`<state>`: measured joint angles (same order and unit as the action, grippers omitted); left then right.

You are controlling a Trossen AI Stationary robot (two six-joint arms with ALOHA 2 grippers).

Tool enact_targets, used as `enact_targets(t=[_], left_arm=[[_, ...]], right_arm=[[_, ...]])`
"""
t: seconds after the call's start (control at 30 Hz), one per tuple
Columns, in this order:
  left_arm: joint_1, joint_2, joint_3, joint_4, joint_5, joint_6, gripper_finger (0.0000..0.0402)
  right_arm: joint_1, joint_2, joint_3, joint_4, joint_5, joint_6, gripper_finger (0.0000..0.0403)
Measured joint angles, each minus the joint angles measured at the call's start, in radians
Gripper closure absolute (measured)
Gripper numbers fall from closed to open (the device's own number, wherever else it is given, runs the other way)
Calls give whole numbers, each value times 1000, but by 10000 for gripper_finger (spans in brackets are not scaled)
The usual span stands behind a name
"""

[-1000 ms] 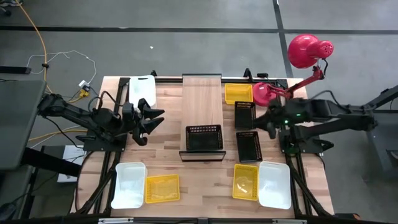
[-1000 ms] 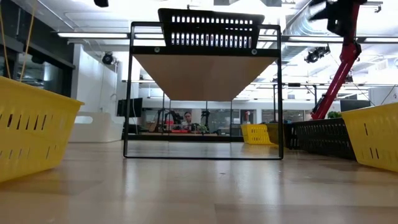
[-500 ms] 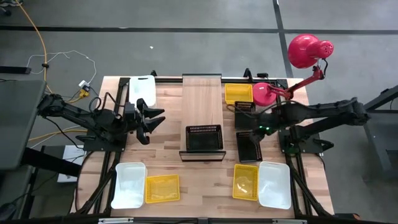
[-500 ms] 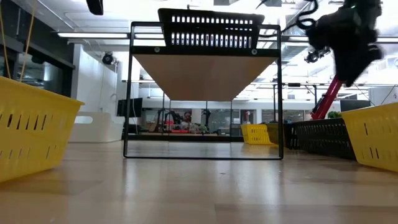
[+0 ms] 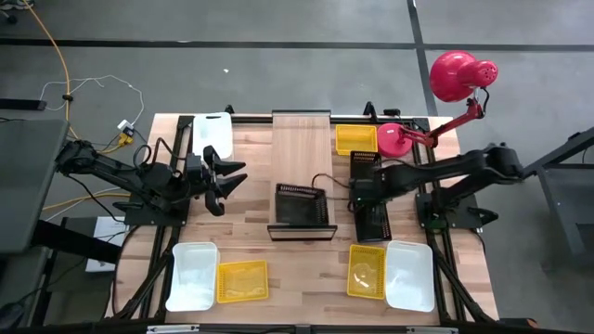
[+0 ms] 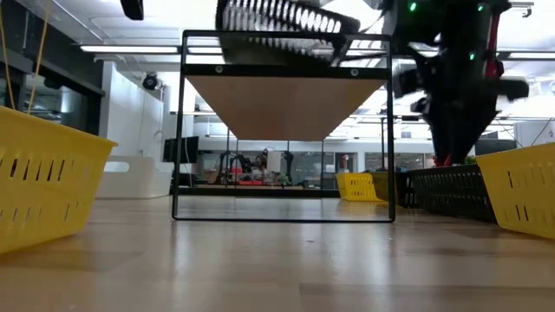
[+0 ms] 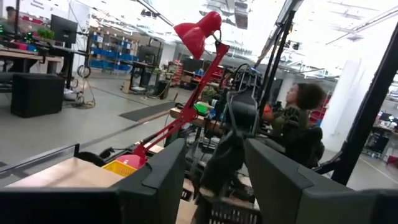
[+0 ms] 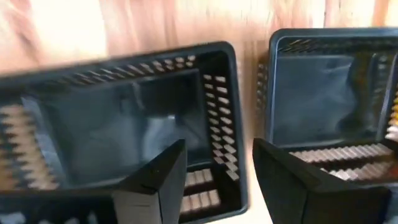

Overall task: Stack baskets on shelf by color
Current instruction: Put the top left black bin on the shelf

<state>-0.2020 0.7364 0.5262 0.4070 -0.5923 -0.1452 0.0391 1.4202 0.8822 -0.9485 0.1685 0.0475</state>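
Half a second ago the right gripper point(image 5: 357, 193) was farther back; now it has reached in over the black baskets point(image 5: 371, 219) on the desk point(image 5: 251, 167), fingers apart and holding nothing. Just beside it, another black basket point(image 5: 303, 205) sits tilted on the shelf point(image 5: 301, 148). Off to the far side, the left gripper point(image 5: 225, 176) waits, only partly open.

You are working in a large robotics lab or workshop hall. Beyond the worktop point(image 5: 306, 274) you see a grey concrete floor point(image 5: 278, 74), exposed ceiling ducts and strip lights point(image 6: 113, 48). The left wrist view shows blue storage bins point(image 7: 115, 55) on racks, desks with monitors point(image 7: 62, 28), and a seated person point(image 7: 298, 127). A red desk lamp point(image 5: 455, 79) stands at the worktop's edge.
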Motion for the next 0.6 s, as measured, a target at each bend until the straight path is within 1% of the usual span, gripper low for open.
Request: enact_targets(t=[0.07,0.13,0.27,0.5,0.6], left_arm=[[0,0,0,0,-1,0,245],[0,0,0,0,-1,0,245],[0,0,0,1,-4,0,245],[0,0,0,5,-47,0,245],[0,0,0,5,-48,0,245]], right_arm=[[0,34,0,11,22,-57,231],[0,60,-1,35,22,-94,231],[0,75,-1,66,23,-108,236],[0,24,-1,78,23,-94,242],[0,-9,-1,72,23,-76,242]])
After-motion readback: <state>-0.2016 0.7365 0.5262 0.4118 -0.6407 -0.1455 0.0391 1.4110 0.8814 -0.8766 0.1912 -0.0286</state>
